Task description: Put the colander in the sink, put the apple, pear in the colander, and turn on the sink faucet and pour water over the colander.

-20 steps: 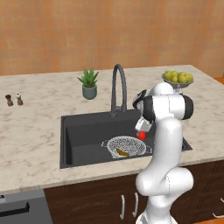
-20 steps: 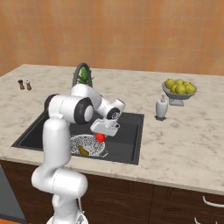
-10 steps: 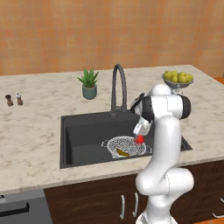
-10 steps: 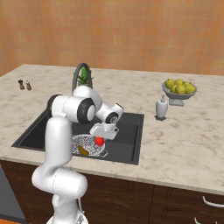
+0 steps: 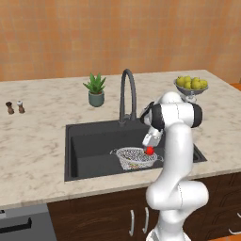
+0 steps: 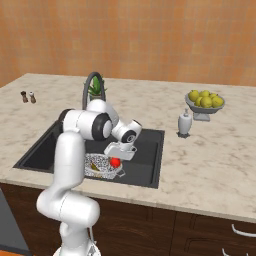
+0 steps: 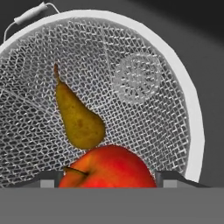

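The white mesh colander [image 5: 134, 157] sits in the dark sink [image 5: 89, 146], right of its middle and in front of the tall faucet [image 5: 128, 92]. My gripper [image 5: 150, 148] hangs just above the colander's right part, shut on the red apple [image 5: 149, 151]. In the hand view the apple [image 7: 109, 168] sits between my fingertips [image 7: 168, 179], low over the colander [image 7: 186, 105]. The brownish pear [image 7: 78, 120] lies on the mesh just beyond the apple. From the right base view the apple [image 6: 115, 162] shows under the gripper [image 6: 118, 158], over the colander [image 6: 99, 166].
A potted plant [image 5: 96, 89] stands behind the sink. A footed bowl of yellow-green fruit [image 5: 190, 84] is on the counter at the right, with a small white bottle [image 6: 185, 123] near it. Two shakers [image 5: 15, 107] stand at the far left.
The gripper has come down with the apple, from above the sink's right side to just over the colander. The pear and colander have moved slightly.
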You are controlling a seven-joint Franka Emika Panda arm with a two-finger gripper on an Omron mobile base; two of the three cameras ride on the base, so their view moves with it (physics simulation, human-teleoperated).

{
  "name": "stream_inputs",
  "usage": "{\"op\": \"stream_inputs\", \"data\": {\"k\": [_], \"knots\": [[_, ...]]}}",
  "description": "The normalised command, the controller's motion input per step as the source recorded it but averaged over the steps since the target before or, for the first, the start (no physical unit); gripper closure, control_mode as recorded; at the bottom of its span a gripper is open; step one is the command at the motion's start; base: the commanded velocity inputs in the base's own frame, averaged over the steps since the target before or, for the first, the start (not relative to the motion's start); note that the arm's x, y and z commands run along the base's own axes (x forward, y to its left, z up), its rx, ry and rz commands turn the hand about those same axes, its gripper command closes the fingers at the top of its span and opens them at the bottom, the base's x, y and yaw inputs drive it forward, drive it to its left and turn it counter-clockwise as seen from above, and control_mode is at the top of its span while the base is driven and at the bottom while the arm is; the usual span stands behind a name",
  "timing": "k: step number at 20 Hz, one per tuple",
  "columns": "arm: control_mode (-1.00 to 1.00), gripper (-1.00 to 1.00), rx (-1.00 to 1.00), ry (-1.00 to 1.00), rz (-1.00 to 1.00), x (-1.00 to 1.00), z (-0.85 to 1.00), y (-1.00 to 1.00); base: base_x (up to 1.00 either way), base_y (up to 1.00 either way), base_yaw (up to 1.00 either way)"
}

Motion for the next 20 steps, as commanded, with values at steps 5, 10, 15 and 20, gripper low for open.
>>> {"op": "stream_inputs", "data": {"k": [5,10,15,20], "knots": [[-1.00,1.00,0.00,0.00,0.00,-0.06,-0.03,0.18,0.00,0.00,0.00],[-1.00,-1.00,0.00,-0.02,-0.04,-0.14,0.02,0.24,0.00,0.00,0.00],[-1.00,-1.00,-0.01,0.00,-0.09,-0.22,0.00,0.03,0.00,0.00,0.00],[-1.00,-1.00,-0.02,0.00,-0.12,-0.14,0.16,0.00,0.00,0.00,0.00]]}}
